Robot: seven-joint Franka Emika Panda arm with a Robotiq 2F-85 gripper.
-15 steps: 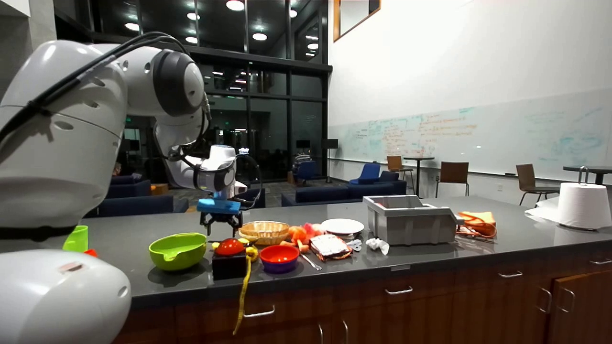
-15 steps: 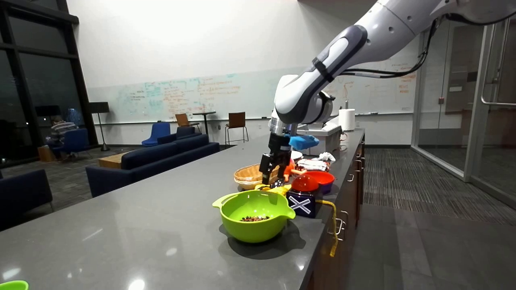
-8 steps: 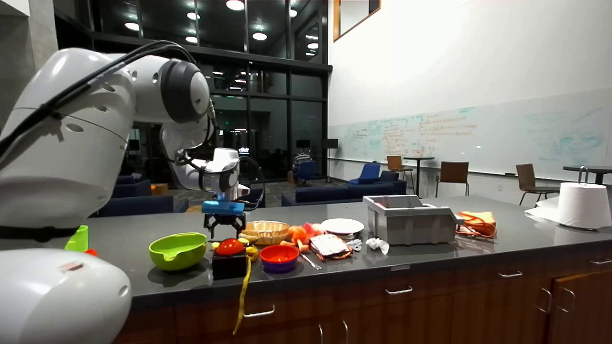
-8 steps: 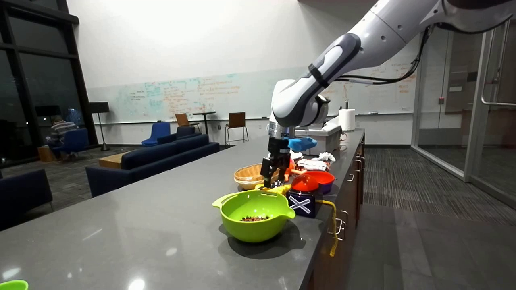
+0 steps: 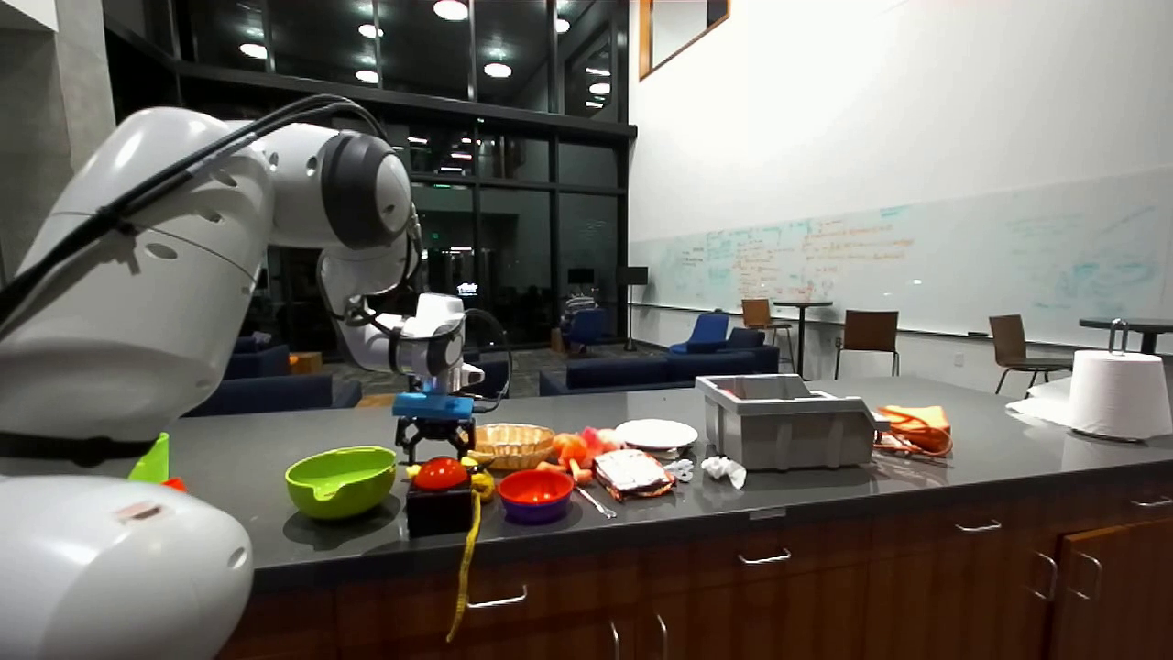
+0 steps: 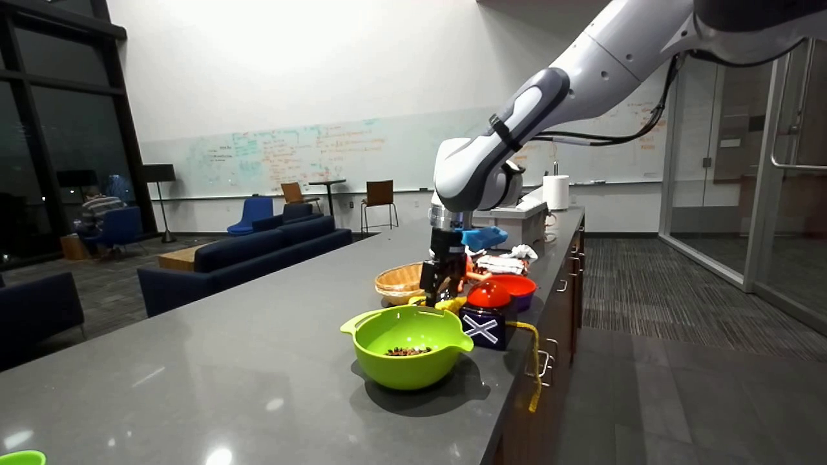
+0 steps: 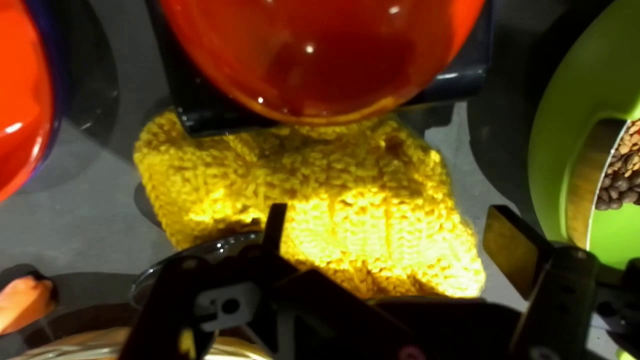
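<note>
In the wrist view my gripper [image 7: 392,235] stands open above a yellow knitted cloth [image 7: 300,175]; one finger overlaps its left part, the other is past its right edge. Nothing appears gripped, and whether the fingertips touch the cloth I cannot tell. A shiny red dome [image 7: 320,60] on a dark box [image 6: 481,326] adjoins the cloth. Beside it stands a green bowl [image 6: 407,365] with small brown pieces in it. In an exterior view the gripper [image 5: 440,449] is low behind the dome, its fingertips partly hidden. A dark glossy rim [image 7: 215,248] shows near the left finger.
A red and purple bowl [image 5: 536,495] and a wicker basket [image 5: 509,446] sit close by. Further along are a white plate [image 5: 655,434], a white packet [image 5: 632,472], crumpled tissue [image 5: 724,471] and a grey bin [image 5: 793,435]. A yellow strip [image 5: 465,568] hangs over the counter's front edge.
The arm has come down, bringing the gripper lower towards the yellow cloth and slightly closer to the red dome. Its fingers have stayed apart, and the objects on the counter have not moved.
</note>
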